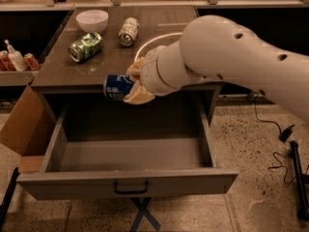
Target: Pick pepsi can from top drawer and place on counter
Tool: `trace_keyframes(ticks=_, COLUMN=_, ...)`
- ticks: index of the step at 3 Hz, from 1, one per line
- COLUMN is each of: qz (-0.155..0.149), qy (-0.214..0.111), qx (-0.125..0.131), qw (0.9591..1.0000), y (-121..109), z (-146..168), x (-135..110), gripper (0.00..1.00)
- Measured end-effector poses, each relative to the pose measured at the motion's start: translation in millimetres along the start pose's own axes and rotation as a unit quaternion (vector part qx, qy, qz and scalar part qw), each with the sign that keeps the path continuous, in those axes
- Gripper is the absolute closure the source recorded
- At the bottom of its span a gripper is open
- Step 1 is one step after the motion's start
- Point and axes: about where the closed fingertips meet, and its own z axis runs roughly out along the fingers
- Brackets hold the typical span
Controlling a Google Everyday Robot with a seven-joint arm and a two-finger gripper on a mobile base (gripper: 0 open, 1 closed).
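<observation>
While our white arm (231, 57) reaches in from right, we note tabletop (63, 69) behind, drawer (125, 182) below it pulled wide open. Gripper (131, 86): at tabletop's front edge, over drawer's back. Bowl (92, 20) at tabletop's rear left; green can (86, 46), pale can (128, 31) lying near it. Jaws pinch pepsi can (116, 87), held sideways, level with that front edge, above drawer floor.

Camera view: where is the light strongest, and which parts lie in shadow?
Camera view: the white arm is the brightest part; the counter has a soft sheen; the top drawer is dim inside, darkest at its back wall; the pincer, at the counter's front edge above the drawer, holds the pepsi can, whose blue side looks dark.
</observation>
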Motion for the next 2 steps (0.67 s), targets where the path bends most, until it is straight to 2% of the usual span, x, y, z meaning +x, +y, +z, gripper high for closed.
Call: trace_keyframes(ticks=2, qz=0.008, qy=-0.031, qx=0.051, qw=0.9982, y=-59, z=-31, x=1, gripper=1.0)
